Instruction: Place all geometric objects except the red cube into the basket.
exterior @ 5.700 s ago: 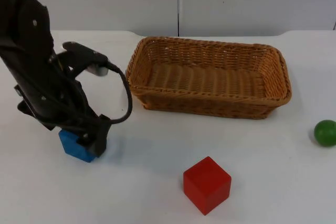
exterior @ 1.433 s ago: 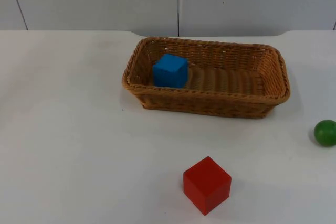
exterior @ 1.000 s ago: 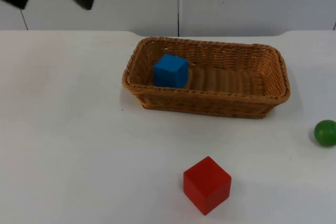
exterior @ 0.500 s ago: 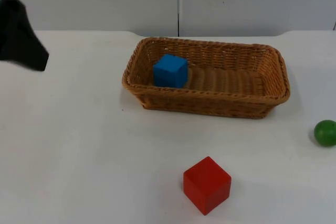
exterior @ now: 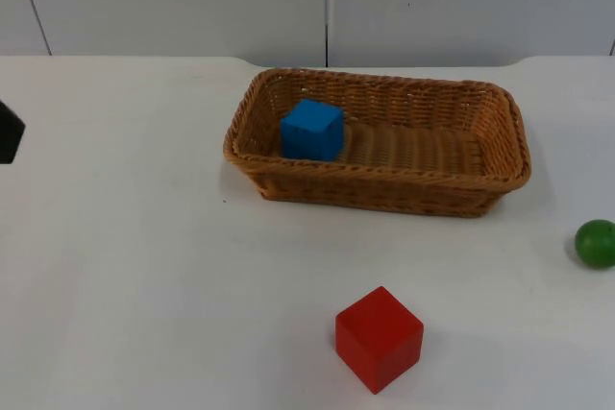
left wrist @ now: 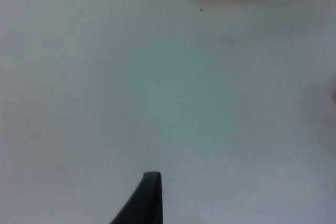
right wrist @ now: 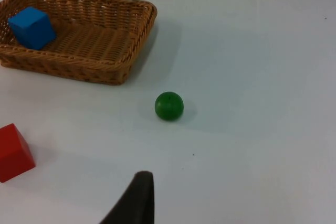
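With the blue cube [exterior: 311,129] in the basket [exterior: 500,175], the green ball [right wrist: 169,105] ahead of the right claw [right wrist: 137,203], whose opening I cannot tell, may roll away on the surface [exterior: 144,285] if nudged.

The basket [exterior: 377,139] stands at the back of the table [exterior: 144,285]. In it, at its left end, sits one cube [exterior: 311,129]. The second cube [exterior: 379,337] lies in front of the basket, well apart. The ball [exterior: 595,243] lies right of the basket, near the top view's right edge.
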Motion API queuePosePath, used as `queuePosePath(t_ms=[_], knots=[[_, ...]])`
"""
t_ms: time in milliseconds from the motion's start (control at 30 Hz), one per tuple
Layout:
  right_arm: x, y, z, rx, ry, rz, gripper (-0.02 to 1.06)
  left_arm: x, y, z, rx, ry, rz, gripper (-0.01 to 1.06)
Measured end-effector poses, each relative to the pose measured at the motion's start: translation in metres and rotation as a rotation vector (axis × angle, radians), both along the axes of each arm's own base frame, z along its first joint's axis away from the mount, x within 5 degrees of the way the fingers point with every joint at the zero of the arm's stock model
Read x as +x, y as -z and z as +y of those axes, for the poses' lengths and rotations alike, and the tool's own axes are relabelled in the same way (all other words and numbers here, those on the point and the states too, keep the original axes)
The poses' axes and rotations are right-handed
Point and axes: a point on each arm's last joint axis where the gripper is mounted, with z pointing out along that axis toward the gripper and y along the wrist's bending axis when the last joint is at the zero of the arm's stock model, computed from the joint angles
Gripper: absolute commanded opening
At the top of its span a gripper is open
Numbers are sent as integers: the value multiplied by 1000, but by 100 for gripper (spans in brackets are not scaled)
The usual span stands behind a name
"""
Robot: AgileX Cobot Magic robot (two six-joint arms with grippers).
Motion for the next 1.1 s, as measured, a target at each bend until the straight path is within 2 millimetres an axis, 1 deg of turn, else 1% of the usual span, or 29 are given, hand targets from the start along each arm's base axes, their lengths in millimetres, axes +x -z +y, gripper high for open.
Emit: queuePosePath(t_ms=[200,400,500,600,667,700,767,867,900,1033,1067,1100], knots=[[0,0,0,0,0,0,105,-7,-4,2,16,4,-29,105],[0,0,0,7,4,1,105,-7,-4,3,15,2,-44,105],[5,-2,1,14,10,31,105,-7,-4,3,15,2,-44,105],[23,-7,3,4,12,127,105,-7,-4,3,15,1,-46,105],[39,-9,5,-3,13,199,105,-7,-4,3,15,1,-46,105],[39,-9,5,-3,13,199,105,-7,-4,3,15,1,-46,105],[61,-8,7,-10,15,276,105,-7,-4,3,15,1,-46,105],[94,1,13,-8,10,421,105,-7,-4,2,13,1,-45,105],[94,1,13,-8,10,421,105,-7,-4,2,13,1,-45,105],[135,13,18,-21,12,603,105,-7,-4,2,11,1,-45,105],[135,13,18,-21,12,603,105,-7,-4,2,11,1,-45,105],[144,15,20,-24,13,636,105,-7,-4,2,11,1,-45,105]])
